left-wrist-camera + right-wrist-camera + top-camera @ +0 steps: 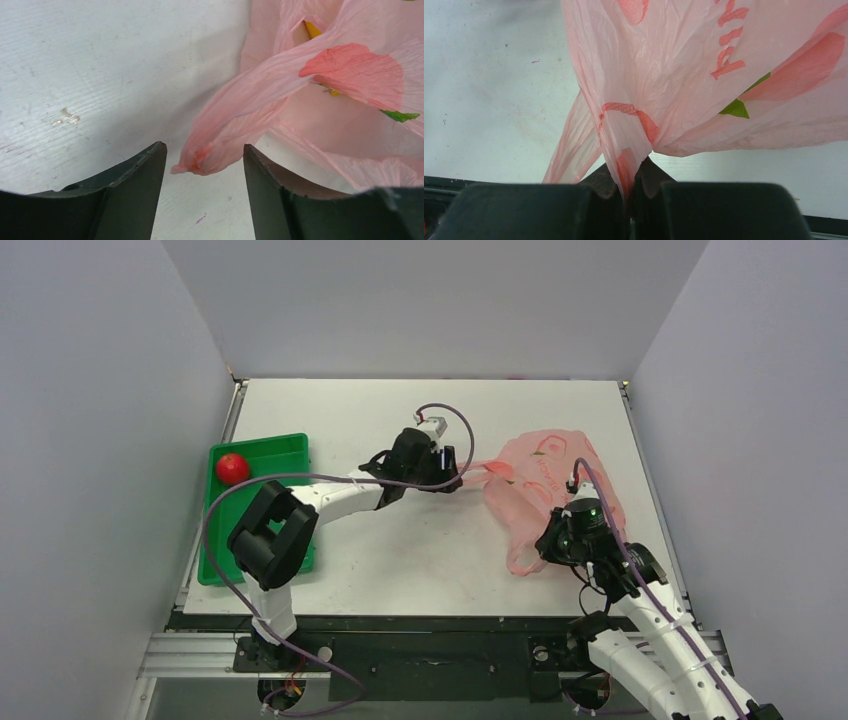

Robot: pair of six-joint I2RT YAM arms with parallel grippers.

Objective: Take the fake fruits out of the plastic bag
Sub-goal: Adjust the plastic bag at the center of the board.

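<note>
The pink plastic bag [545, 485] lies at the right of the table. My right gripper [553, 537] is shut on a bunched fold of the bag [624, 165] near its front edge. My left gripper [462, 475] is open at the bag's left side, and a twisted end of the bag [210, 152] lies between its fingers without being pinched. A yellow banana tip [313, 29] shows in the bag's mouth in the left wrist view. The rest of the fruits are hidden inside the bag.
A green tray [290, 455] sits at the left of the table with a red round fruit [232, 468] in it. Grey walls stand on three sides. The table's front edge [400, 612] runs just ahead of the arm bases.
</note>
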